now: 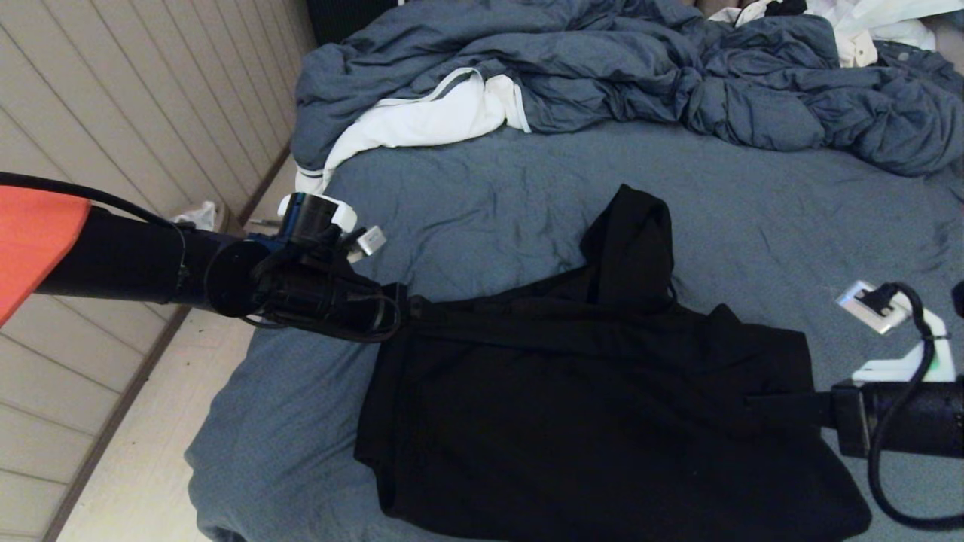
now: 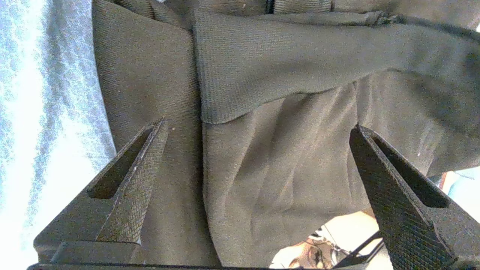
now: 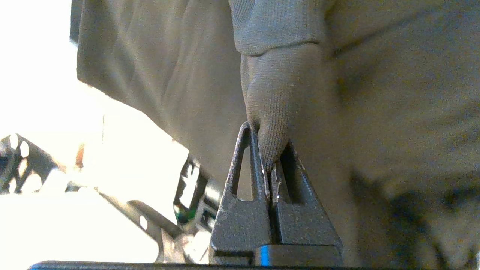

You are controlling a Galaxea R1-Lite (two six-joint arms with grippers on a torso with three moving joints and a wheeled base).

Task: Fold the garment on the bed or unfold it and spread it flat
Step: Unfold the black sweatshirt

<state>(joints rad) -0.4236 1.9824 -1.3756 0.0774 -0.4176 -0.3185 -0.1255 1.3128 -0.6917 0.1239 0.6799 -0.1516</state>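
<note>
Right pincer (image 3: 270, 150) pinches the garment (image 1: 602, 399) (left pincer (image 2: 258, 127) spread above it).

Open sheet on the bed (image 1: 753, 203) lies between the garment (image 1: 602, 406) and the rumpled duvet (image 1: 640, 68) — room to pass there. The duvet and the white cloth (image 1: 429, 117) block the far side. Bare sheet at the left edge is narrow — the left arm (image 1: 151, 260) reaches across it
</note>
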